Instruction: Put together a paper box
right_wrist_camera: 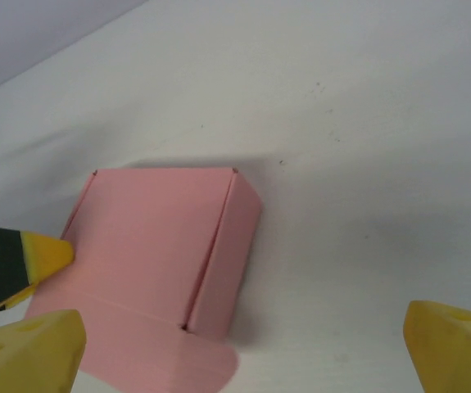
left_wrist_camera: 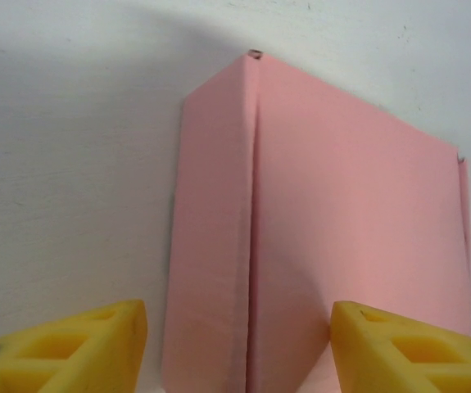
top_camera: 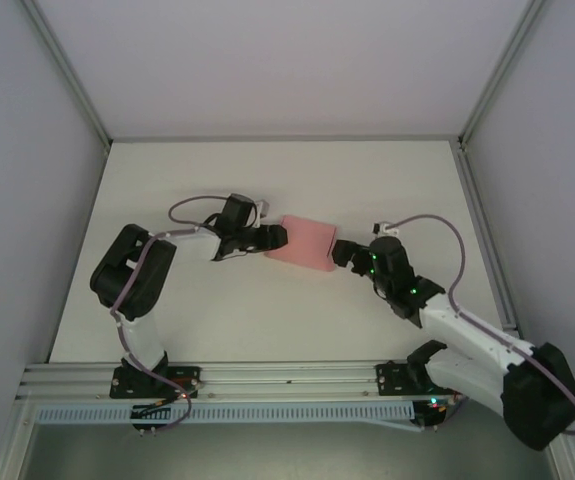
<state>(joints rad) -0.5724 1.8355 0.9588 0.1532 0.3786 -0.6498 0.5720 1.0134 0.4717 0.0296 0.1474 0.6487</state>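
Note:
The pink paper box (top_camera: pixel 303 241) lies folded at the middle of the table, with a rounded flap (right_wrist_camera: pixel 178 360) sticking out flat on the near side. My left gripper (top_camera: pixel 273 237) is at the box's left end, jaws apart astride one corner edge (left_wrist_camera: pixel 251 246). Its left finger (left_wrist_camera: pixel 79 344) stands clear of the card; its right finger (left_wrist_camera: pixel 407 344) is over the top face. My right gripper (top_camera: pixel 344 251) stands wide open just off the box's right end, with the box (right_wrist_camera: pixel 149 237) ahead and left of its fingers (right_wrist_camera: pixel 30 352).
The white table (top_camera: pixel 267 320) is walled by pale panels on three sides. An aluminium rail (top_camera: pixel 287 378) carrying both arm bases runs along the near edge. The tip of the left arm's finger (right_wrist_camera: pixel 47 255) shows at the box's far side.

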